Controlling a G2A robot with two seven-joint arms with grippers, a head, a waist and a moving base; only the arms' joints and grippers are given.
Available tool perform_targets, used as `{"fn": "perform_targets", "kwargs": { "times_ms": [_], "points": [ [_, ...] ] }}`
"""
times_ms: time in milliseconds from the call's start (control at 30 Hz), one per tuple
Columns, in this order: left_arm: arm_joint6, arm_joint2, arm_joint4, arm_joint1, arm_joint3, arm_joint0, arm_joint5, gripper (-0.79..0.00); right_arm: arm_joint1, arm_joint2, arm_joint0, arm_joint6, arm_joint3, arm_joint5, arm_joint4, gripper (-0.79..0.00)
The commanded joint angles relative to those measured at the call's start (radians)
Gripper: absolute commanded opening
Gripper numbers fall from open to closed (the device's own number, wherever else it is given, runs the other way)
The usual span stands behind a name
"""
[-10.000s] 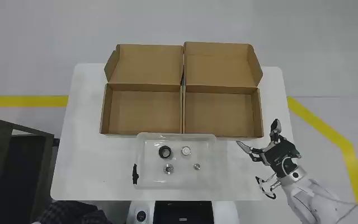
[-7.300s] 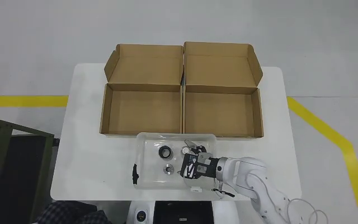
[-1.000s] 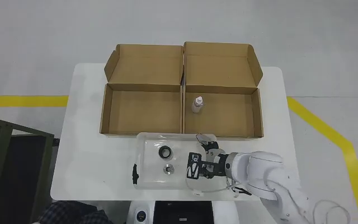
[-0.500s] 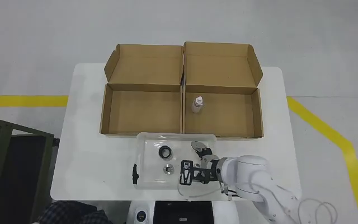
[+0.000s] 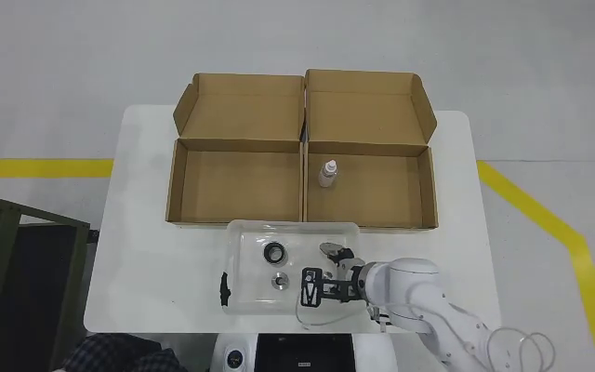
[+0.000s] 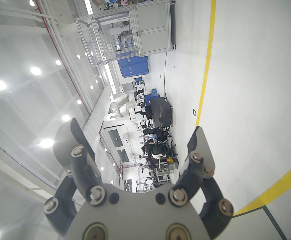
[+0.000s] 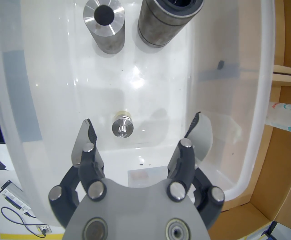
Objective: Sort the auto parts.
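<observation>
Three metal parts stand in the clear plastic tray (image 5: 242, 279) at the table's front edge. They are a dark ring-shaped sleeve (image 5: 275, 252) (image 7: 166, 20), a silver cylinder (image 5: 280, 280) (image 7: 106, 25), and a small silver stud (image 7: 122, 129). My right gripper (image 7: 143, 125) (image 5: 321, 272) hangs open above the tray. The stud stands below its fingers, touching neither. A white bottle-shaped part (image 5: 327, 173) stands in the right cardboard box (image 5: 423, 200). My left gripper (image 6: 135, 126) is open and holds nothing, facing the room away from the table.
An empty left cardboard box (image 5: 237, 186) sits beside the right one behind the tray, both with lids folded back. A small black item (image 5: 224, 287) lies at the tray's left end. Bare white table (image 5: 139, 232) flanks the boxes.
The white part has gone from the tray into the right box. Over the last second my open right gripper shifted slightly toward the table's front edge, above the small stud.
</observation>
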Motion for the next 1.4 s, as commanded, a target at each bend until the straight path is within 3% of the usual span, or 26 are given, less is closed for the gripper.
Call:
{"fn": "perform_targets", "kwargs": {
  "times_ms": [0, 67, 233, 433, 600, 933, 1200, 1367],
  "points": [
    [0.000, 0.000, 0.000, 0.000, 0.000, 0.000, 0.000, 0.000, -0.001, -0.012, 0.006, 0.007, 0.009, 0.003, 0.000, -0.222],
    [0.000, 0.000, 0.000, 0.000, 0.000, 0.000, 0.000, 0.000, -0.003, -0.022, 0.013, 0.010, 0.018, 0.008, 0.003, -0.191],
    [0.000, 0.000, 0.000, 0.000, 0.000, 0.000, 0.000, 0.000, -0.005, -0.044, 0.028, 0.029, 0.038, 0.010, 0.008, -0.369],
    [0.000, 0.000, 0.000, 0.000, 0.000, 0.000, 0.000, 0.000, -0.004, -0.064, 0.040, 0.042, 0.047, 0.016, 0.012, -0.526],
    [0.000, 0.000, 0.000, 0.000, 0.000, 0.000, 0.000, 0.000, 0.000, -0.077, 0.048, 0.050, 0.038, 0.023, 0.021, -0.785],
    [0.000, 0.000, 0.000, 0.000, 0.000, 0.000, 0.000, 0.000, 0.008, -0.057, 0.059, 0.007, 0.002, 0.030, 0.073, -0.785],
    [0.000, 0.000, 0.000, 0.000, 0.000, 0.000, 0.000, 0.000, 0.015, -0.007, 0.053, -0.149, 0.014, 0.048, 0.082, -0.785],
    [0.000, 0.000, 0.000, 0.000, 0.000, 0.000, 0.000, 0.000, 0.020, 0.036, 0.026, -0.312, 0.032, 0.079, 0.098, -0.785]
  ]
}}
